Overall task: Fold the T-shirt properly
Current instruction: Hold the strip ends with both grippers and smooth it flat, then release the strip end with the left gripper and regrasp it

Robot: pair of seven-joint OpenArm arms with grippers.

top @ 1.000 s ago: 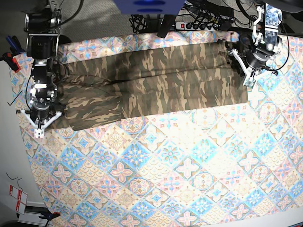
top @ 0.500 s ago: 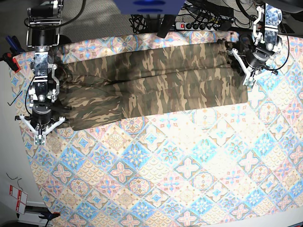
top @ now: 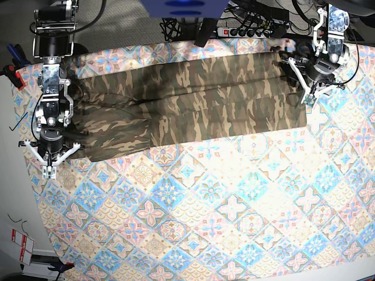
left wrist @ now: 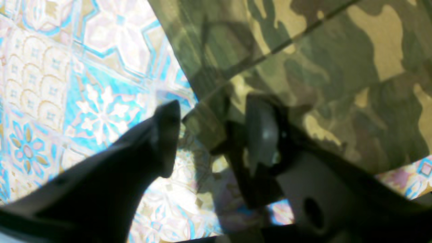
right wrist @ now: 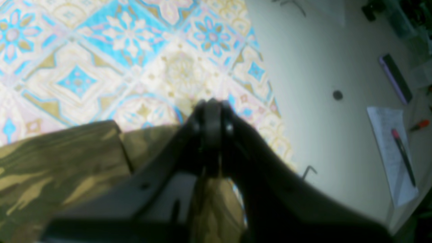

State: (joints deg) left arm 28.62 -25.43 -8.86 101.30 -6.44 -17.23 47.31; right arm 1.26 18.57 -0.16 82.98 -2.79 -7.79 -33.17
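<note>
As it lies flat, the T-shirt (top: 193,105) apparently runs left-right.

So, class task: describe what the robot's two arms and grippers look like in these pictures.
Both arms are black and silver metal with dark cables. Each ends in white V-shaped struts: the left gripper and the right gripper. In the wrist views the fingers look black and tapered.

Camouflage T-shirt (top: 193,102), folded into long flat band; along tablecloth's far edge

One camouflage T-shirt (top: 193,105), one patterned tablecloth (top: 234,222), two arms' tools.
</note>
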